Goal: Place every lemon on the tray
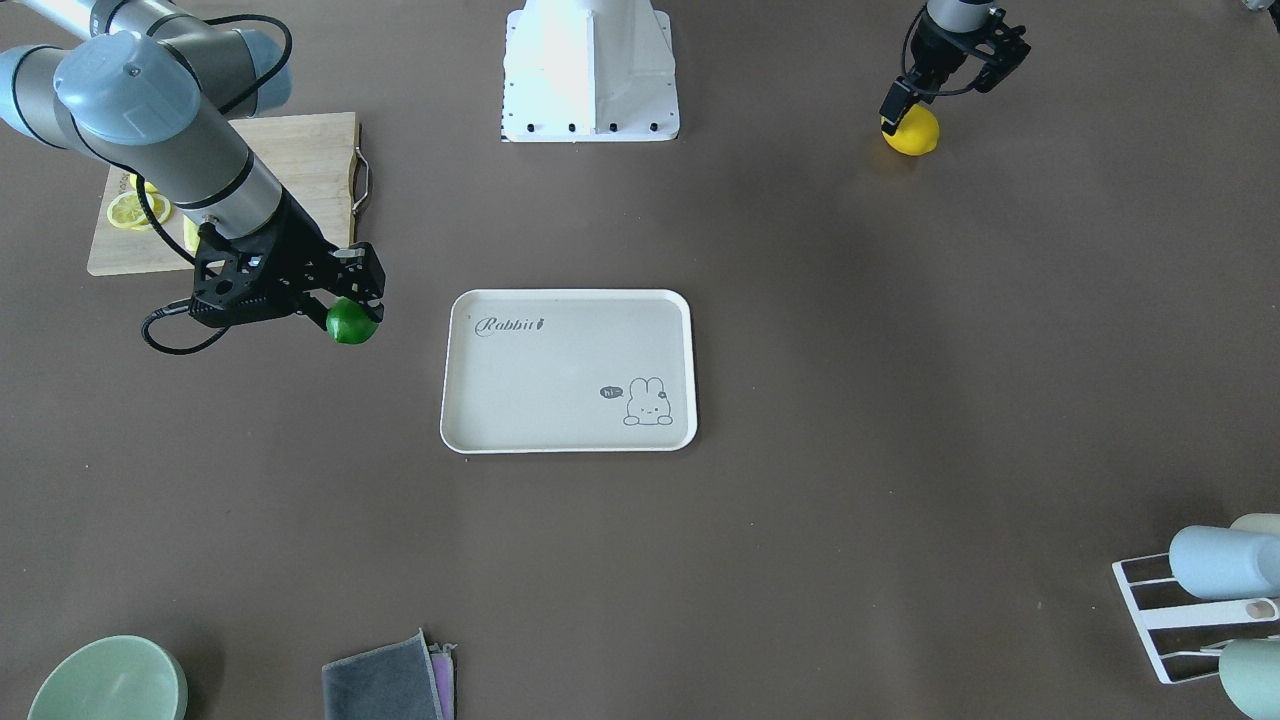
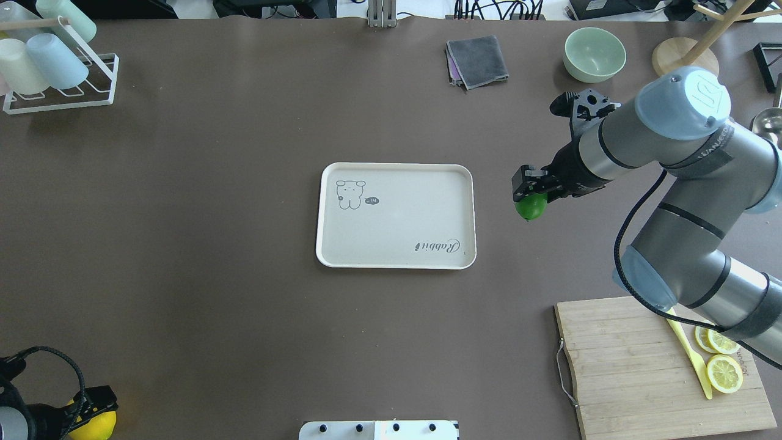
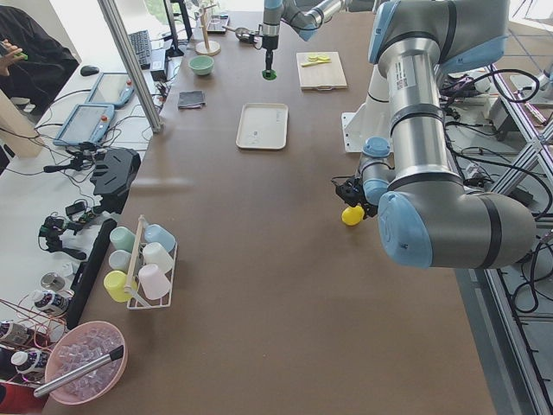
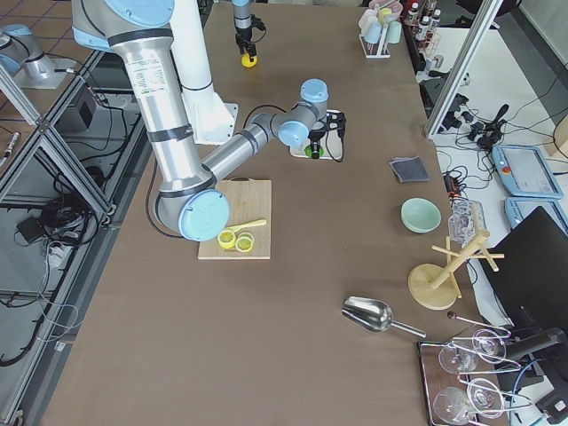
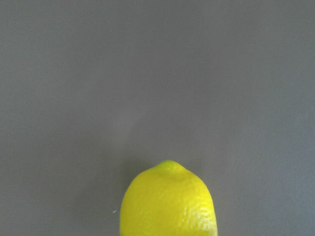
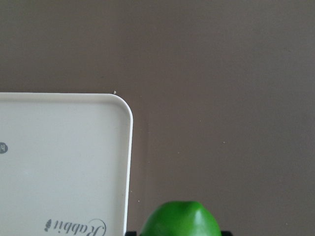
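The cream tray [image 2: 397, 256] [image 1: 570, 440] with "Rabbit" script lies mid-table with nothing on it. My right gripper [image 2: 530, 190] [image 1: 352, 297] is shut on the dark green lemon [image 2: 530, 206] [image 1: 352, 322] and holds it above the table, just off the tray's short edge. The right wrist view shows that lemon [image 6: 181, 220] beside a tray corner [image 6: 129, 115]. The bright yellow lemon [image 1: 912, 132] [image 2: 93, 426] [image 5: 168, 201] lies near the robot's side on its left. My left gripper [image 1: 920, 98] is right over it. I cannot tell whether its fingers grip it.
A wooden cutting board [image 2: 635, 366] with lemon slices [image 2: 724, 373] and a yellow knife lies near my right arm's base. A green bowl [image 2: 594, 54], a grey cloth [image 2: 478, 60] and a cup rack [image 2: 58, 67] stand along the far edge. The robot base [image 1: 590, 70] stands at the near edge.
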Robot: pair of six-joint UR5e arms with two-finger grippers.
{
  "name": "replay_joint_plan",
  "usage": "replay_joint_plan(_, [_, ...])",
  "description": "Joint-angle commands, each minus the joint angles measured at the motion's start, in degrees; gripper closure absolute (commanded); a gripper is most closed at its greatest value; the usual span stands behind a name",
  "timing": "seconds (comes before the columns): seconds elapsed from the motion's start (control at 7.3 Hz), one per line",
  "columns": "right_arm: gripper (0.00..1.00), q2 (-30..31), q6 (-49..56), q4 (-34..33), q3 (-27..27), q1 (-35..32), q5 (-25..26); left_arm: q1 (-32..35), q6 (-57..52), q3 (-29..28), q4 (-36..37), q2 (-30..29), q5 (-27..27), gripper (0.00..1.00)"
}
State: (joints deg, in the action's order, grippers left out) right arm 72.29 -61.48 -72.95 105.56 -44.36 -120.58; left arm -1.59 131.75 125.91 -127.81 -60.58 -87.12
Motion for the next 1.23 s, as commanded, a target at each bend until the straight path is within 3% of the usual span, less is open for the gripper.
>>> replay_joint_plan(0.0, [1.0, -0.31, -0.05, 0.0, 0.0, 0.41, 0.34, -0.35, 0.18, -1.1, -0.07, -0.33, 0.29, 0.02])
replay_joint_plan(0.41, [1.0, -2.68, -2.22, 0.09, -1.58, 2.34, 3.06, -0.35, -0.44, -2.16, -0.25, -0.42, 0.38, 0.04])
replay_joint_plan(0.55, [1.0, -3.38, -2.94, 0.09, -1.59, 2.52, 3.24, -0.08, 0.0, -2.07, -0.34, -1.12, 0.38, 0.99])
replay_joint_plan(0.82, [1.0, -4.52, -4.17, 0.0, -1.59, 2.52, 3.25, 3.41, -0.61, 0.72, -0.69, -0.69, -0.49, 1.0])
replay_joint_plan(0.96, [1.0, -4.88, -4.96, 0.0, -1.32, 2.52, 3.16, 6.65, -1.4, 2.57, -0.6, -0.51, -3.46, 1.0])
replay_joint_plan(1.1, [1.0, -5.14, -5.4, 0.0, -1.32, 2.52, 3.07, 13.91, -7.85, 3.72, -0.51, -1.38, -7.32, 1.0])
